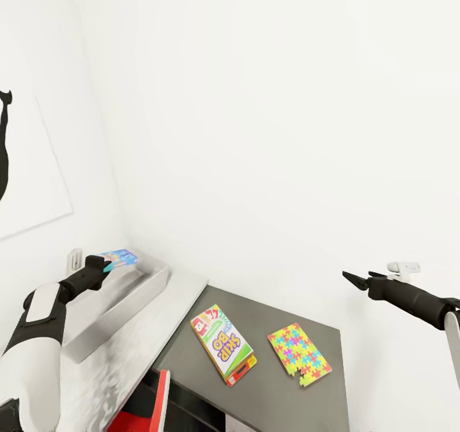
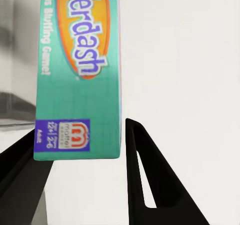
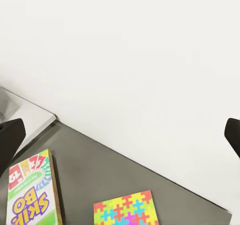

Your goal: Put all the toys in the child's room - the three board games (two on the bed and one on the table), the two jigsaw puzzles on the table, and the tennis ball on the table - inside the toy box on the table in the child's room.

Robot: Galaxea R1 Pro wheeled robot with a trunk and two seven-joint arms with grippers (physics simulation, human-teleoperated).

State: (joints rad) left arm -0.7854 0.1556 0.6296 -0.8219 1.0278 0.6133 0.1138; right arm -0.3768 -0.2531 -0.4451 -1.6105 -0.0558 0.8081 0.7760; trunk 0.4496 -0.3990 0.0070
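Holding a blue board game (image 1: pixel 120 257) above the toy box (image 1: pixel 121 294) on the light-grey tabletop (image 1: pixel 128 362), the left claw (image 1: pixel 105 265) grips the box by one end; it should come lower over the bin before letting go. The right claw (image 1: pixel 355 280) hangs wide and empty above the Skip-Bo box (image 1: pixel 223 343) and a jigsaw puzzle (image 1: pixel 299 354). The left wrist view shows the lettering on the gripped box (image 2: pixel 77 70).

My left gripper (image 1: pixel 107 265) clamps the blue board game (image 1: pixel 120 257), arm stretched forward; my right gripper (image 1: pixel 351 278) hovers with jaws spread.
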